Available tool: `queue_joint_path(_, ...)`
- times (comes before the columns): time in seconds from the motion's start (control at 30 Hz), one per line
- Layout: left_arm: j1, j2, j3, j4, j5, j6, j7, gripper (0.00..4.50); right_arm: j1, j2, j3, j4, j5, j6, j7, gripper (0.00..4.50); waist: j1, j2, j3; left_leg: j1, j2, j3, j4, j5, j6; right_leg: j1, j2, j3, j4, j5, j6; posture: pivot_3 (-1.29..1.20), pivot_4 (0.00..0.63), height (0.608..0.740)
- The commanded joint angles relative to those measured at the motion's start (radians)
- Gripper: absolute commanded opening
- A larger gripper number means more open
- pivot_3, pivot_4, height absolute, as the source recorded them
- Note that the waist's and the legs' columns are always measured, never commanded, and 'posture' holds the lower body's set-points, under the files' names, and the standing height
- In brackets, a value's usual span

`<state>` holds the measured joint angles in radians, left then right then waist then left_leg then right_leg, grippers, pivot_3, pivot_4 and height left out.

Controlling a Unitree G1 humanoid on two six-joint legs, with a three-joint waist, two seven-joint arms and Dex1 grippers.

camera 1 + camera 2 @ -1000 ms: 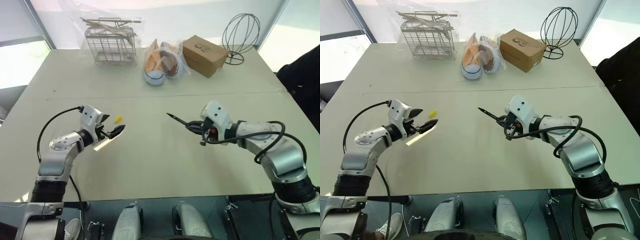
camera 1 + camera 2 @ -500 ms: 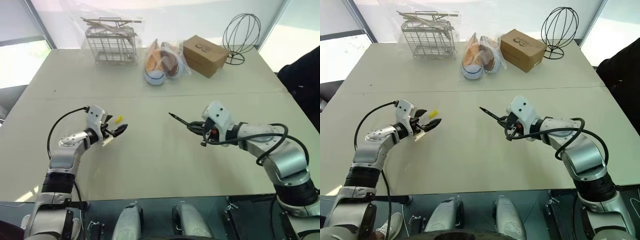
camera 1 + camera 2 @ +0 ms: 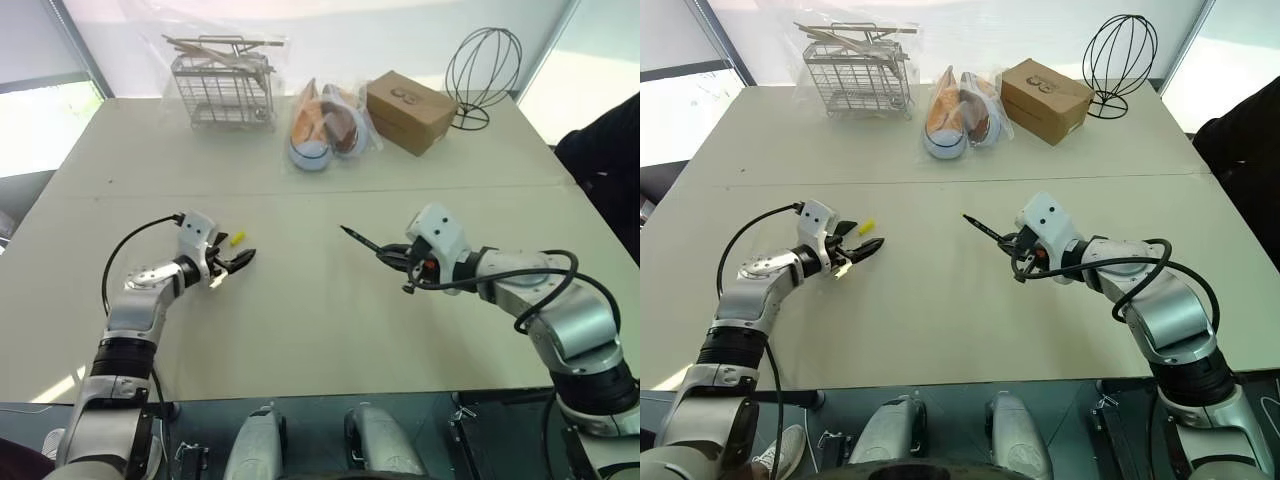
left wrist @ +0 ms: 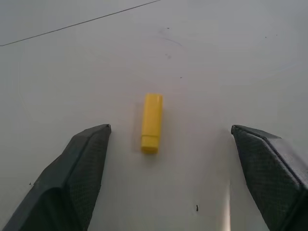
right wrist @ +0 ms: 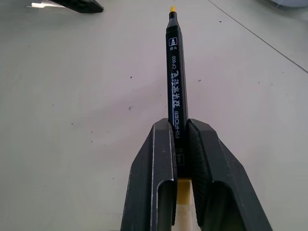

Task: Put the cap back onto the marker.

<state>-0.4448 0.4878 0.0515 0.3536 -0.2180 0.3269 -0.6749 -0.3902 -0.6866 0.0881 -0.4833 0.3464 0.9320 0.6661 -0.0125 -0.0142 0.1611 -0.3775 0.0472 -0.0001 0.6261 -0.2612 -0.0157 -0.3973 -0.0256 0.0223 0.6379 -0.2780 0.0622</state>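
The marker [image 5: 175,91] is clamped at its lower end between the closed fingers of the right gripper [image 3: 392,256], with its yellow-tipped point directed away from the wrist, above the table [image 3: 320,320] and towards the left arm. The left gripper [image 3: 236,262] is held low over the table with its fingers [image 4: 79,178] spread apart and nothing gripped. The cap [image 4: 151,122] is seen lying flat on the table, just ahead of the gap between those fingers and touched by neither.
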Motion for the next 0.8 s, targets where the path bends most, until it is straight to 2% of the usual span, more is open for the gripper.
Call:
queue_joint_path(0.03,-0.010,-0.002,-0.003,0.003,0.004,0.011,-0.006,2.15,-0.004,-0.012,-0.034,-0.051,0.013,-0.003,-0.006,0.00,0.000,0.000,0.000,0.000,0.000,0.000,0.000,0.000,0.000,0.000,0.000,0.000,0.000,0.000,0.000,0.00,0.150,0.740)
queue_joint_path(0.13,-0.012,-0.004,-0.001,0.002,0.003,0.011,-0.007,0.45,-0.002,-0.016,-0.035,-0.052,0.016,-0.003,-0.008,0.00,0.001,0.000,0.000,0.000,0.000,0.000,0.000,0.000,0.000,0.000,0.000,0.000,0.000,0.000,0.000,0.00,0.150,0.740)
queue_joint_path(0.17,-0.012,-0.003,-0.002,0.000,0.003,0.010,-0.009,0.02,-0.002,-0.017,-0.035,-0.053,0.018,-0.002,-0.008,0.00,0.001,0.000,0.000,0.000,0.000,0.000,0.000,0.000,0.000,0.000,0.000,0.000,0.000,0.000,0.000,0.00,0.150,0.740)
queue_joint_path(0.37,-0.011,0.002,-0.001,-0.032,0.002,-0.002,-0.015,0.02,-0.001,-0.028,-0.030,-0.056,0.022,-0.010,-0.002,0.00,0.001,0.000,0.000,0.000,0.000,0.000,0.000,0.000,0.000,0.000,0.000,0.000,0.000,0.000,0.000,0.00,0.150,0.740)
queue_joint_path(0.5,0.015,0.031,-0.009,-0.136,-0.013,0.012,-0.061,0.02,-0.008,-0.050,-0.007,-0.061,0.009,-0.036,0.017,0.00,0.001,0.000,0.000,-0.001,0.000,0.000,0.000,0.000,0.000,0.000,0.000,0.000,0.000,0.000,0.000,0.00,0.150,0.740)
queue_joint_path(0.8,0.135,0.191,-0.043,-0.437,-0.058,0.026,-0.264,0.02,-0.027,-0.144,0.106,-0.078,-0.074,-0.187,0.113,0.00,-0.002,0.000,0.000,-0.001,0.001,0.000,-0.002,0.000,0.000,-0.002,0.000,0.001,0.000,-0.001,-0.001,0.00,0.150,0.740)
